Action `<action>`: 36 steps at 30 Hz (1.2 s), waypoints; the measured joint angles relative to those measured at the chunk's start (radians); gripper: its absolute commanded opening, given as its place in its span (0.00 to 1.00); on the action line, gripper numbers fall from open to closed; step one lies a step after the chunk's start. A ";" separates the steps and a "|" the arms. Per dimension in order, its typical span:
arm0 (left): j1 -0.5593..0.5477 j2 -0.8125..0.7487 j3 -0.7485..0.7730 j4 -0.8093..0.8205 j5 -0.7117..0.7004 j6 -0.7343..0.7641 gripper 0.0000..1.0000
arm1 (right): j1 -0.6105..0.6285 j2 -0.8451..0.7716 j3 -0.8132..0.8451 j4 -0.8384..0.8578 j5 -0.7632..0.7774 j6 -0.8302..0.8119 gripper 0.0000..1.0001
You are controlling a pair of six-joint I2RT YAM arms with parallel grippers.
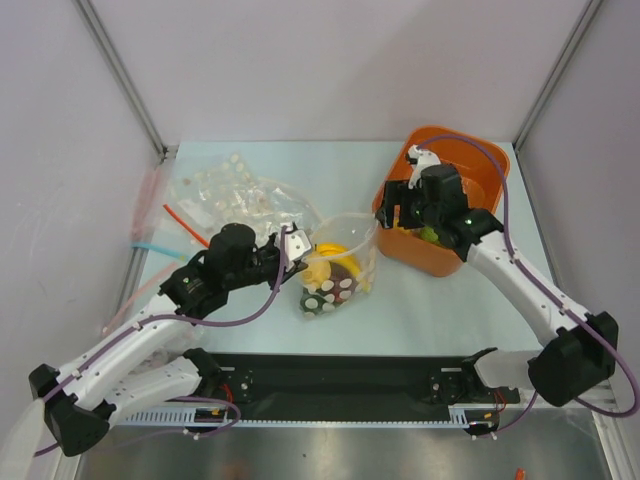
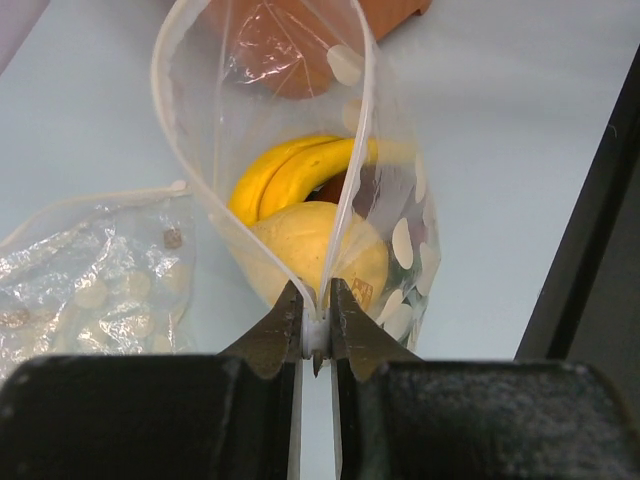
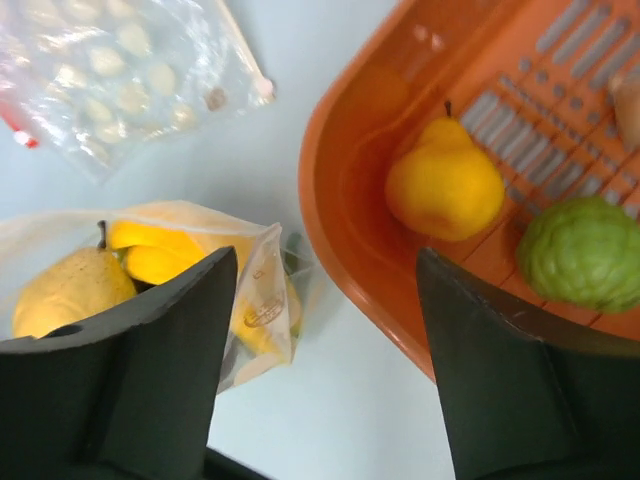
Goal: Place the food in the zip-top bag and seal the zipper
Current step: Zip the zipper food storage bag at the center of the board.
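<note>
Progress partial | zip-top bag holds banana, mouth open | left gripper clamped on its rim | right gripper apart over orange basket at 2 o'clock | yellow fruit left there, unbagged

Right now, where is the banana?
In the top view, the banana lies inside the dotted bag at mid-table, between the left end effector, which pinches the bag's edge, and the orange basket on the right.

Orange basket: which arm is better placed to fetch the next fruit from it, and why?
Right. The right gripper hangs open at the orange basket near the yellow fruit; the left gripper is shut on the zip-top bag.
</note>
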 measured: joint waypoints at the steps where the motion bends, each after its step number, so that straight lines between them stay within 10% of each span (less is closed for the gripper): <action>1: 0.000 0.004 0.000 0.000 0.007 0.009 0.00 | -0.012 -0.029 -0.018 0.022 -0.036 -0.034 0.82; 18: 0.003 0.014 0.000 -0.003 0.068 0.074 0.00 | 0.010 0.006 0.083 0.187 -0.894 -0.606 0.79; 36: 0.003 -0.009 0.002 -0.045 0.071 0.099 0.00 | 0.226 0.211 0.291 -0.184 -1.075 -1.126 0.74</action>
